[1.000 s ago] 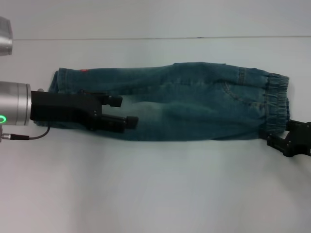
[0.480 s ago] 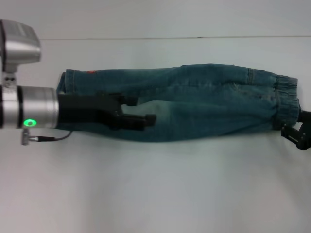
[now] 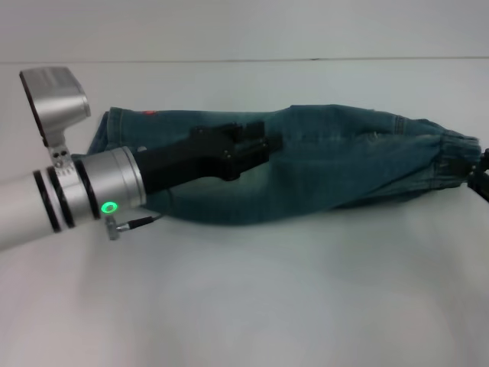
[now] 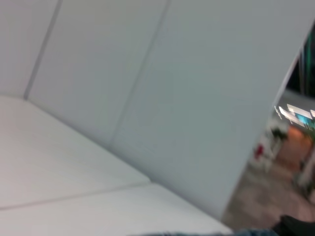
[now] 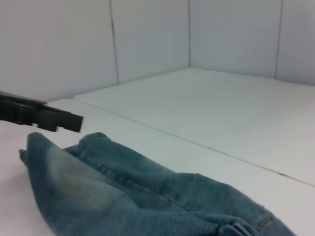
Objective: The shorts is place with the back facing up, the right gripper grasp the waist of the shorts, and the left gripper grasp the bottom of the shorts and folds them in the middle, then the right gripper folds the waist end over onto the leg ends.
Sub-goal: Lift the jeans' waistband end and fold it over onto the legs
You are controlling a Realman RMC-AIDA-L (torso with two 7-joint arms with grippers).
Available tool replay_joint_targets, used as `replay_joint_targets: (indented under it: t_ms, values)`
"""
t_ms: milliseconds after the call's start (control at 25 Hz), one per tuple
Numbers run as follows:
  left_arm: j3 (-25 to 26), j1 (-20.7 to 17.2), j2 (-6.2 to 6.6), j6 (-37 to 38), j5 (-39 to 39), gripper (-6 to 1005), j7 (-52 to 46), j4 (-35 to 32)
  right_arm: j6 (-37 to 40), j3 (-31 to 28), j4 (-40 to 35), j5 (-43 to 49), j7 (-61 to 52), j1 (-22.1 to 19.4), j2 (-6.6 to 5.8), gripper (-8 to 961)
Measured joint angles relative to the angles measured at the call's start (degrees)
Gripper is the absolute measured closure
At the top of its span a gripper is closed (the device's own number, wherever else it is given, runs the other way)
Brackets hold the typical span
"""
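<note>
Soft even light throughout; the left wrist view is blurred.

The left arm (image 3: 69,191) reaches in from the left edge of the head view, its silver wrist showing a green light; its black left end effector (image 3: 256,141) angles up and toward the right, its fingers still mostly open; the right end effector (image 3: 481,174) shows only as a dark sliver at the far right edge, too cut off to read its fingers.
</note>
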State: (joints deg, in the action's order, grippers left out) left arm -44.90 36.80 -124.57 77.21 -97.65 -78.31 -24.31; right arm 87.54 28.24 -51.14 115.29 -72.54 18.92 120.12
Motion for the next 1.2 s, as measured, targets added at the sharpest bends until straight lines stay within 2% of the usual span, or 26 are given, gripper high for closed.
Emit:
replay_joint_targets:
  t_ms: [40, 160, 320, 600, 880, 1040, 1200]
  values:
    - [0.0, 0.3, 0.0, -0.8, 2.2, 283, 2.3, 2.4, 0.5, 0.1, -1.0, 0.2, -0.6, 0.0, 0.0, 751]
    - [0.1, 2.2, -0.02, -3.8, 7.2, 524, 10.1, 11.3, 1.8, 0.2, -3.5, 0.6, -2.0, 0.0, 0.0, 824]
    - [1.5, 6.1, -0.03, -9.2, 11.9, 712, 20.7, 23.2, 2.6, 0.2, -5.1, 0.5, -3.3, 0.0, -0.19, 897]
    - [12.3, 10.9, -0.05, -15.8, 12.3, 963, 35.5, 37.3, 2.8, 0.8, -5.3, 0.7, -3.9, 0.7, -0.49, 897]
    - [23.7, 11.7, -0.06, -22.5, 10.5, 979, 47.9, 44.8, 4.2, 0.8, -5.0, -0.7, -4.7, 1.2, -0.51, 897]
    - [33.6, 11.4, -0.06, -29.2, 6.3, 988, 56.7, 47.3, 5.5, 1.0, -5.3, -2.6, -4.7, 1.7, -0.64, 897]
    - [40.1, 10.8, -0.06, -32.9, 2.7, 989, 62.1, 49.1, 6.2, 0.8, -5.5, -3.0, -5.2, 3.3, -0.81, 897]
